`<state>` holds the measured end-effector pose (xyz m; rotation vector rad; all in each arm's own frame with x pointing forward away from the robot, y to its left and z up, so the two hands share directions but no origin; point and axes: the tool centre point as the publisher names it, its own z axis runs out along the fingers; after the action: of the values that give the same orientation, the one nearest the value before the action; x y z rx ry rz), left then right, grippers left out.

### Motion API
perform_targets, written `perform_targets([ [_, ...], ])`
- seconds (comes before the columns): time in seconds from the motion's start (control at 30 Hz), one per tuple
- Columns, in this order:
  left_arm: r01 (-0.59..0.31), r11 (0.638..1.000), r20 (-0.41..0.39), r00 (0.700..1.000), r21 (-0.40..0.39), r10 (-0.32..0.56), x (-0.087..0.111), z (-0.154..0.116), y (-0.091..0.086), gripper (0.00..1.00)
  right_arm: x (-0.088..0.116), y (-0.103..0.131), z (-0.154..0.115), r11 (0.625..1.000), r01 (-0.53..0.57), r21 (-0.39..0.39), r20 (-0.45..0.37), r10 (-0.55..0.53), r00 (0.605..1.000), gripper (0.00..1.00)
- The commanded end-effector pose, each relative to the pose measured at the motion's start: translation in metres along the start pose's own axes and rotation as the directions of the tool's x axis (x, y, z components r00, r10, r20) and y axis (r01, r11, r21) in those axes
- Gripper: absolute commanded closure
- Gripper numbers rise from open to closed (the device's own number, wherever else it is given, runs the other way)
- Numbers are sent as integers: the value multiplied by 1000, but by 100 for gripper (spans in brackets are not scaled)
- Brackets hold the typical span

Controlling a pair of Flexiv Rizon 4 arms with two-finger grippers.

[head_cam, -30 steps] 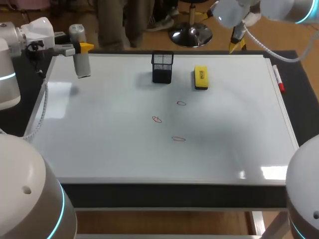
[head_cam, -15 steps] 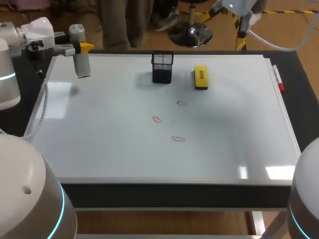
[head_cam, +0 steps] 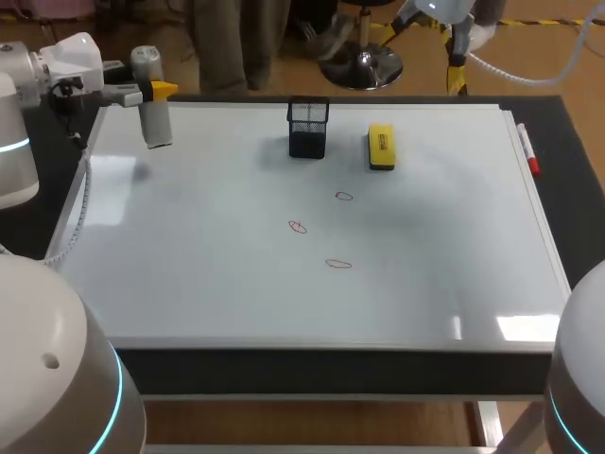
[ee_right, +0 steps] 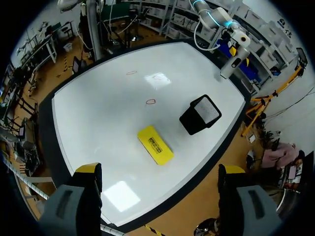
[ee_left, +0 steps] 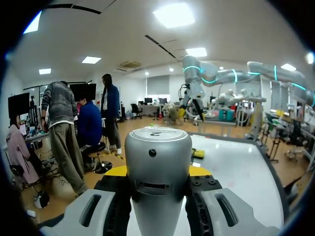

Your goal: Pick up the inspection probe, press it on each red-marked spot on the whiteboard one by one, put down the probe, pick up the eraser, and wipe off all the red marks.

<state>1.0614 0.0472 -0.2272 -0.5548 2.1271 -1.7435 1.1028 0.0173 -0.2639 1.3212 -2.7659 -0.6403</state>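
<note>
Right arm (head_cam: pixel 444 11): has turned nearly in place beyond the table's far edge; white wrist housing, large at the upper right a second ago, now mostly out of the head view | cable (head_cam: pixel 477 59): drawn clear of the whiteboard's (head_cam: pixel 189 246) far right corner.

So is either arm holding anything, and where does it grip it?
Left pincer grips the silver probe around its middle; right pincer holds nothing.
</note>
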Motion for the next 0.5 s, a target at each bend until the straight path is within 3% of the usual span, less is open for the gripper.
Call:
perform_targets([
  [0.03,-1,1000,2,1000,1,1,1,0,-1,100,-2,-1,-3,1000,1,1,-42,-1,999,0],
  [0.4,-1,1000,2,1000,1,1,1,0,-1,100,-2,-1,-3,1000,1,1,-42,-1,999,0],
  [0.5,-1,1000,2,1000,1,1,1,0,-1,100,0,1,3,999,51,13,-57,-50,997,0],
])
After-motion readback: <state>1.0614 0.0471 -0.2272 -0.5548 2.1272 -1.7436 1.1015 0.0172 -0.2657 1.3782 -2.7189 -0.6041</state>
